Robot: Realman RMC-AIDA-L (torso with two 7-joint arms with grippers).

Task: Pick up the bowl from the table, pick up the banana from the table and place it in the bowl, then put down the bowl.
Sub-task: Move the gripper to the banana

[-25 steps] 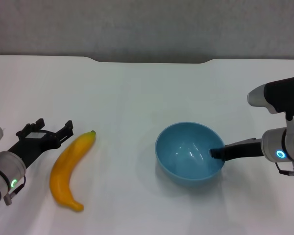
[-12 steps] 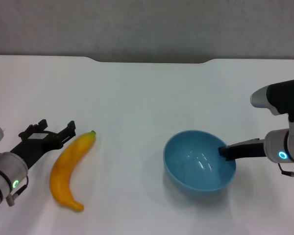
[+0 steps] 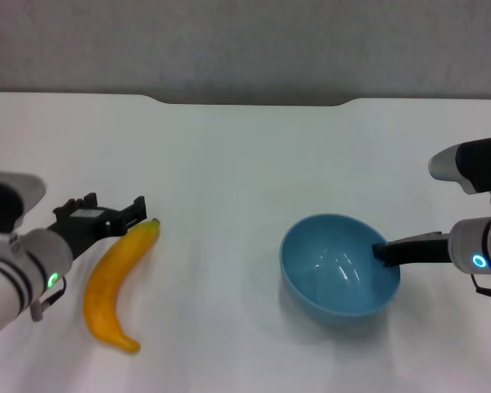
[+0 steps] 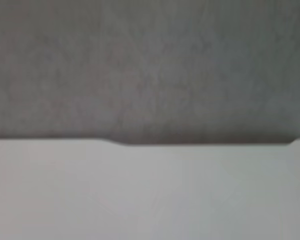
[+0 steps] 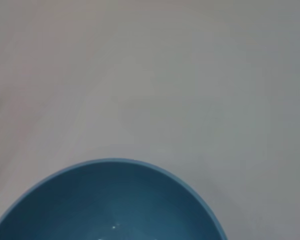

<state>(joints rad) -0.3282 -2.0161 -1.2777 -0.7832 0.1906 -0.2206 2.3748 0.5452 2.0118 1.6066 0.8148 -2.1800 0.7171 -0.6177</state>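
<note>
The light-blue bowl (image 3: 340, 266) sits at the right side of the white counter (image 3: 229, 164); the right gripper (image 3: 384, 250) is clamped on the bowl's right-hand rim, one dark finger visible over the rim and reaching in from the right arm at the picture's right edge; a soft shadow lies under the bowl, but whether the bowl rests on the counter or hangs just above it cannot be told from the head view; the bowl's mouth faces up and nothing lies in it.

The banana (image 3: 114, 282) lies flat on the left side of the counter, well apart from the bowl; its dark-green stem tip points toward the far side and its blunt end toward the near edge, with the curve bowing to the robot's left.

The left gripper (image 3: 114, 219) is at the banana's stem end, just beside and over the tip; its two dark fingers (image 3: 135, 209) stand spread apart and hold nothing; contact with the banana cannot be confirmed.

The right wrist view shows the bowl (image 5: 107, 200) from above, its rim and blue inner wall filling the lower part, with bare counter (image 5: 190, 75) beyond; the left wrist view shows only the counter (image 4: 150, 195), its far edge with the shallow notch, and a grey wall (image 4: 150, 65) behind.
</note>
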